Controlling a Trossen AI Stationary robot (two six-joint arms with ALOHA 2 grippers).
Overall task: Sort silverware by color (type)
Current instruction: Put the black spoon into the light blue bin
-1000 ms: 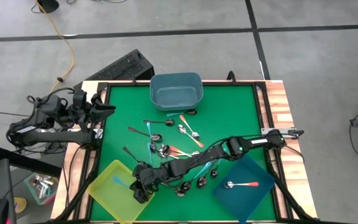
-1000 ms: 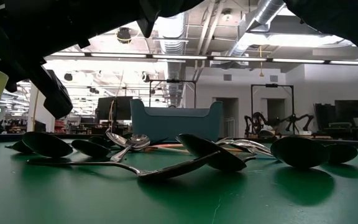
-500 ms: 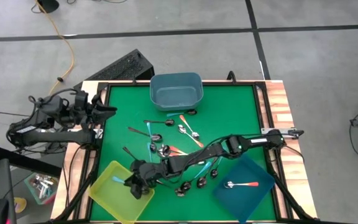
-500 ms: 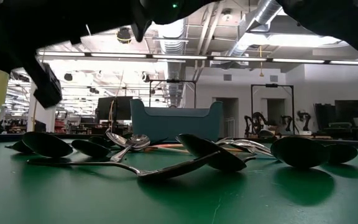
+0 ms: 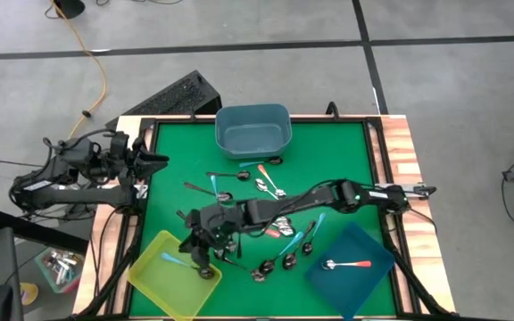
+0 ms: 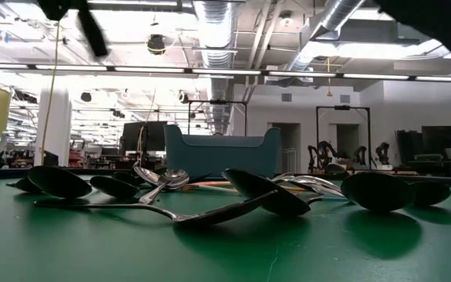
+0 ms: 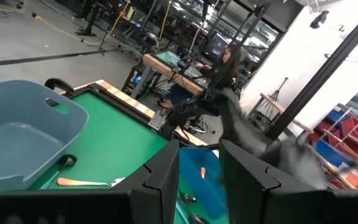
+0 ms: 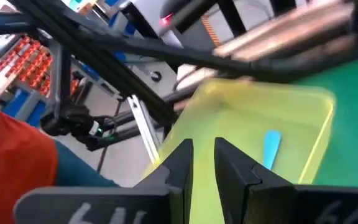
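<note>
Mostly the spoons (image 5: 270, 227) lie flat in a heap mid-tabletop (image 5: 346, 160), handles pointing every which way. They look light, hard and slippery; a thin handle seems best to pinch. The right gripper (image 5: 205, 259) hangs over the yellow bin (image 5: 154, 276), fingers a little apart and empty. The left gripper (image 5: 150, 158) waits, apart.

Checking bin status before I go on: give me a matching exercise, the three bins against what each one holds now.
Bins:
1. yellow bin
2. dark blue bin
3. grey-blue bin

Contents:
A. nothing visible inside
B. one light blue-handled spoon
C. one orange-handled spoon

Pairs: 1-B, 2-C, 3-A
</note>
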